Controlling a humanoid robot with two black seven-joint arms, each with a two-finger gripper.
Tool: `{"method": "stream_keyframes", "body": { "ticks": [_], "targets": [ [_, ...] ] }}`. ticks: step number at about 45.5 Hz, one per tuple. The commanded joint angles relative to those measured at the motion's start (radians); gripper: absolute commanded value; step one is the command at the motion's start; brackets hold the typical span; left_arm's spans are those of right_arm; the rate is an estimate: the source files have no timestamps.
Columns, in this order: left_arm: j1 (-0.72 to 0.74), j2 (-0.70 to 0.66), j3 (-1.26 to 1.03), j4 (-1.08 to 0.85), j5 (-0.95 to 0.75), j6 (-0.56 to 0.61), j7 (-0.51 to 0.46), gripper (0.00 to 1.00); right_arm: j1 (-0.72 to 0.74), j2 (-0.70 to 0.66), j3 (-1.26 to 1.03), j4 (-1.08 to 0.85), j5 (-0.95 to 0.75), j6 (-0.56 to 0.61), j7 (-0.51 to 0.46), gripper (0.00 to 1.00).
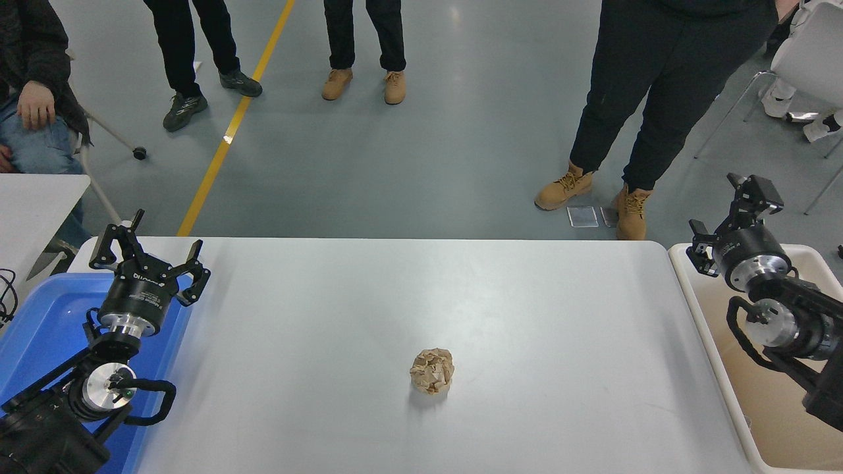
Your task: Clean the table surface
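White and matte, the table surface (540, 316) fills the lower half of the head view, with a crumpled brown paper ball (432, 371) lying near its middle, toward the near edge. At the lower left, the left end effector (150, 253) points away over a blue bin (39, 322), fingers spread and holding nothing. At the right edge, the right end effector (734, 214) hangs above a beige bin (813, 260), angled away; its fingers are spread.
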Motion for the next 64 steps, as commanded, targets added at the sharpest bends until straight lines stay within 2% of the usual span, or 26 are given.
{"method": "stream_keyframes", "body": {
  "ticks": [1,11,30,43,64],
  "targets": [
    [0.001,0.000,0.000,0.000,0.000,0.000,0.000,0.99,0.080,-0.081,-0.131,0.081,-0.116,0.103,-0.002,0.98],
    [0.001,0.000,0.000,0.000,0.000,0.000,0.000,0.99,0.184,-0.100,-0.301,0.083,-0.326,0.104,-0.001,0.98],
    [-0.001,0.000,0.000,0.000,0.000,0.000,0.000,0.99,0.458,-0.083,-0.662,0.097,-0.476,0.103,0.004,0.98],
    [-0.001,0.000,0.000,0.000,0.000,0.000,0.000,0.99,0.626,0.048,-0.947,0.101,-0.562,0.104,0.004,0.98],
    [-0.001,0.000,0.000,0.000,0.000,0.000,0.000,0.99,0.863,0.390,-1.269,0.100,-0.594,0.109,0.004,0.98]
  ]
}}
